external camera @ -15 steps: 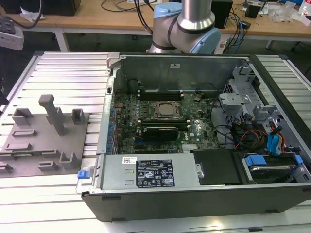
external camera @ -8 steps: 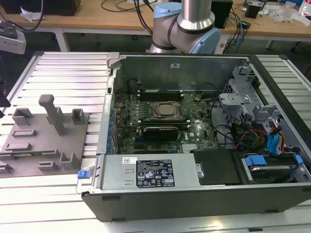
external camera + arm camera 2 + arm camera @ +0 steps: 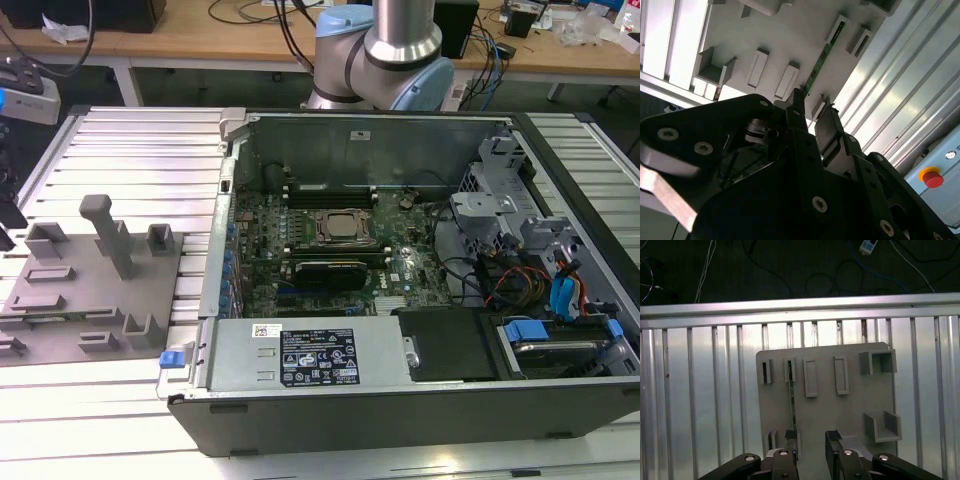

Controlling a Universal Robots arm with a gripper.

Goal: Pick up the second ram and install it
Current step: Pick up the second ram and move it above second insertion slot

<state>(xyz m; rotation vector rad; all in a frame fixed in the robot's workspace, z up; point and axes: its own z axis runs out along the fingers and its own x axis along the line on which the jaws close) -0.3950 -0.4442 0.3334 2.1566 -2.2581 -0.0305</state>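
- We see the second ram (image 3: pixel 791 390) standing on its thin edge in the grey holder tray (image 3: pixel 850 410). Its 2 ends sit in slots that keep it upright, which we judge leaves both flat faces free for a pinch.
- It stands near 1 side edge of the tray, well apart from the corner with the box pockets.
- The jaws hang above it, open, with nothing between them. 1 finger (image 3: pixel 790 436) lines up with the stick, so the gap looks off-centre.
- The tray lies on the slatted bench (image 3: pixel 130 150) beside the open computer case (image 3: pixel 400 400).
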